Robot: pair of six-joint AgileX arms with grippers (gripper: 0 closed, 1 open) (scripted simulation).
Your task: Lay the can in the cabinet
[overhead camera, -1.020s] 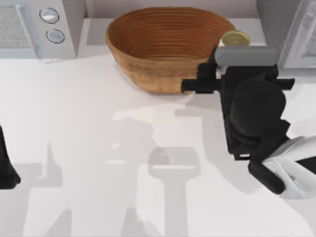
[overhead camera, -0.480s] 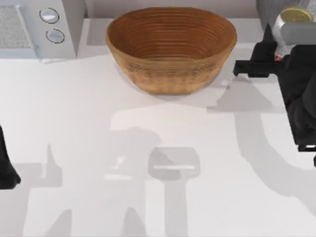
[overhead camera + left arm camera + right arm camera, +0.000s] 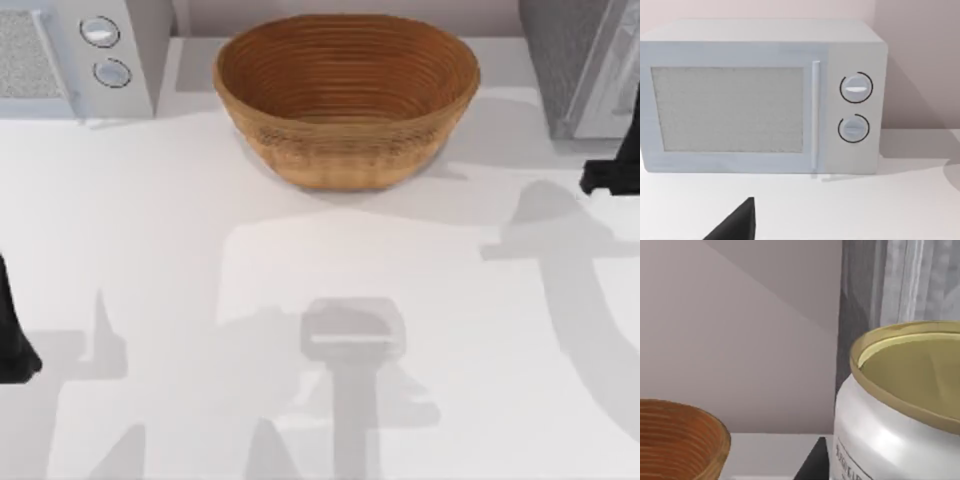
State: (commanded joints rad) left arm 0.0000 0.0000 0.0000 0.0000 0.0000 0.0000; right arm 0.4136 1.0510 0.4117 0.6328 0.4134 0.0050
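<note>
— Starting from the left, what do we have?

— Our left arm (image 3: 14,335) sits parked at the table's left edge, facing the microwave (image 3: 760,97); we cannot tell how its fingers stand. The basket (image 3: 345,95) is mid-table.

— And the risk?

— The can (image 3: 900,420) rides close before our right wrist, beside the cabinet (image 3: 580,60) (door apparently shut). We could bump the can against it. Our right arm (image 3: 615,165) reaches at the right edge; its grip we cannot tell.

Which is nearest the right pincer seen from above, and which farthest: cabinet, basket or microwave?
In the top view, the right pincer sits at the right edge.
1. Cabinet, far right corner, just beyond it.
2. Basket, far middle.
3. Microwave, far left corner.
</note>
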